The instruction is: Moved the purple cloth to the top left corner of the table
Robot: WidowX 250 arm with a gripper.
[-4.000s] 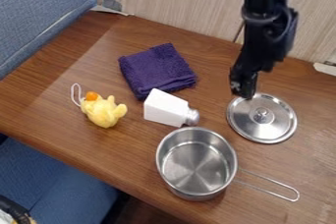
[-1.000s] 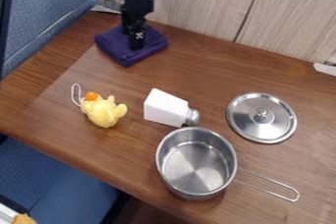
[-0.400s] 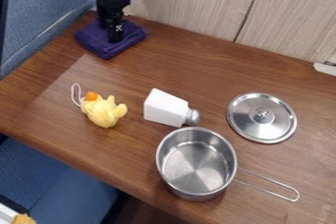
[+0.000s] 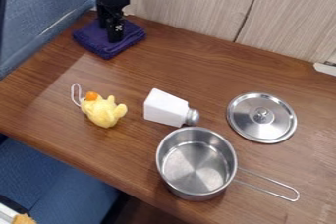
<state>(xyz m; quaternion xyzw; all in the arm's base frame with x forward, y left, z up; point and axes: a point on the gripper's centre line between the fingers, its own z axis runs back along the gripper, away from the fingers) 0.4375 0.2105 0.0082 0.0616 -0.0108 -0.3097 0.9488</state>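
At the table's upper left corner, my black gripper point(image 4: 114, 37) points down onto the folded purple cloth point(image 4: 98, 44), its tip against the cloth's upper face and covering part of it. The cloth lies flat near where the back edge and the left edge of the wooden table point(image 4: 197, 66) meet. How the fingers stand cannot be made out.
A yellow plush toy point(image 4: 103, 111) lies at the left, and a white bottle with a silver cap point(image 4: 166, 108) near the middle. In front stands a steel pot point(image 4: 197, 163), its handle to the right. A steel lid point(image 4: 262, 118) lies on the right. A wall runs behind.
From right of the cloth, above the lid, my gripper has moved left onto it. The cloth has shifted from the upper middle to the upper left corner, barely moving in the last moments.
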